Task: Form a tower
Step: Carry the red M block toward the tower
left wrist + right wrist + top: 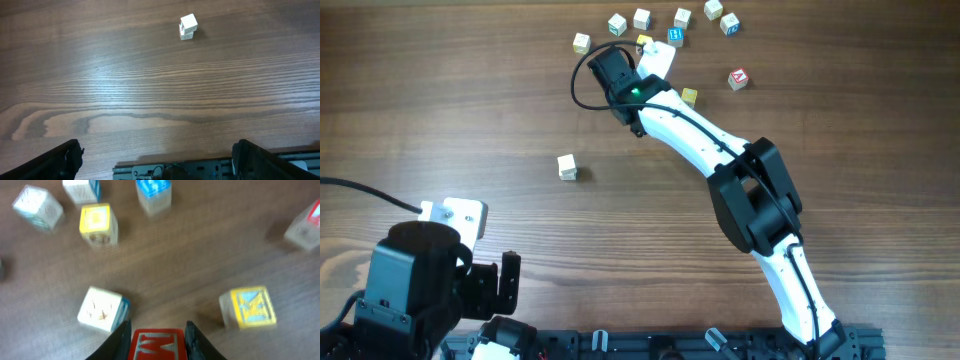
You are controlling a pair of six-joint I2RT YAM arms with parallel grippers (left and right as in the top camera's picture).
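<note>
My right gripper (157, 341) is shut on a red-faced "M" cube (157, 345), which sits squeezed between both fingers just above the tabletop. From overhead this gripper (657, 60) reaches in among the loose cubes at the back, and the arm hides the M cube. The tower (567, 167) is a short stack of pale cubes, standing alone left of centre. It also appears far ahead in the left wrist view (188, 26). At the near left corner my left gripper (490, 285) is open and holds nothing (160, 165).
Around the right gripper lie a white cube (102, 308), a yellow-and-blue cube (250, 307), a yellow cube (96, 224) and a blue cube (154, 192). Several more letter cubes dot the back edge (682, 17). A red-and-white "A" cube (738, 78) lies to the right.
</note>
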